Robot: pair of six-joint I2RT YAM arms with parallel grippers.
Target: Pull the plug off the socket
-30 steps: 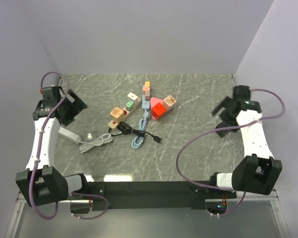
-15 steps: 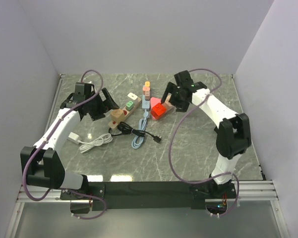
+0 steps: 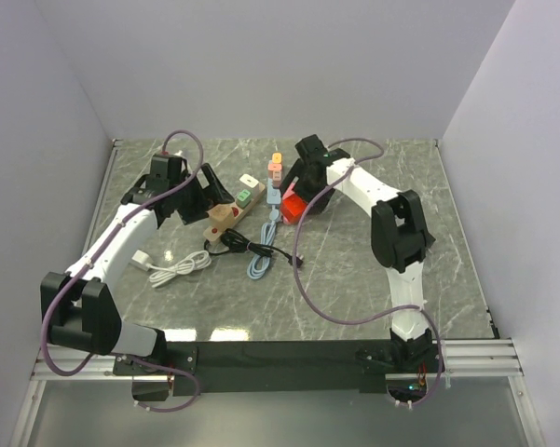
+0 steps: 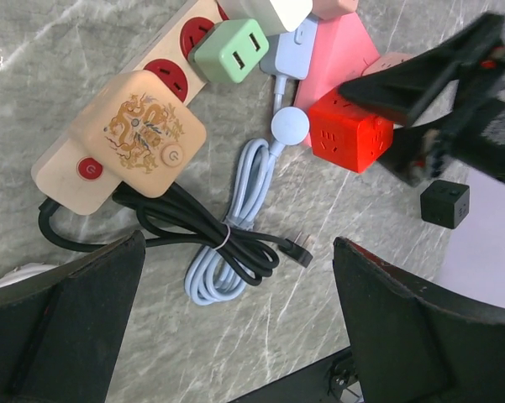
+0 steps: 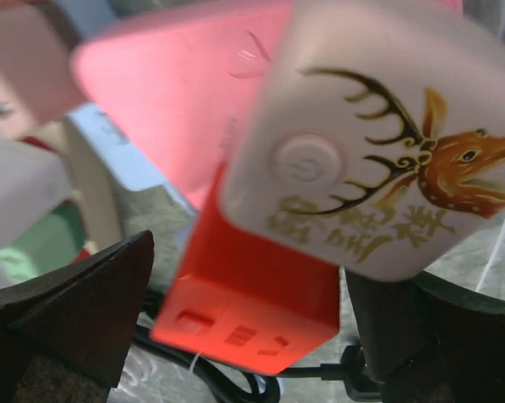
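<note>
While both pincers stand spread wide and hold nothing, a black cube plug is already off. Right pincer (image 5: 248,269) hovers close over the pink socket block (image 5: 168,92). Red cube plug (image 5: 252,294) sits between its fingers, with the deer-print plug (image 5: 378,168) just beside, toward the right finger. Both look seated against the pink block, and I can't tell which is the target. Left pincer (image 4: 239,243) hangs higher, over the beige power strip (image 4: 59,172). Dragon-print plug (image 4: 139,130) and green plug (image 4: 231,50) are seated in it, with black cable (image 4: 151,222) and blue cable (image 4: 252,193) coiled beside it on the counter (image 4: 50,50). Left to do, I'd say: descend, clamp, pull, probably bracing the socket with the other arm.
</note>
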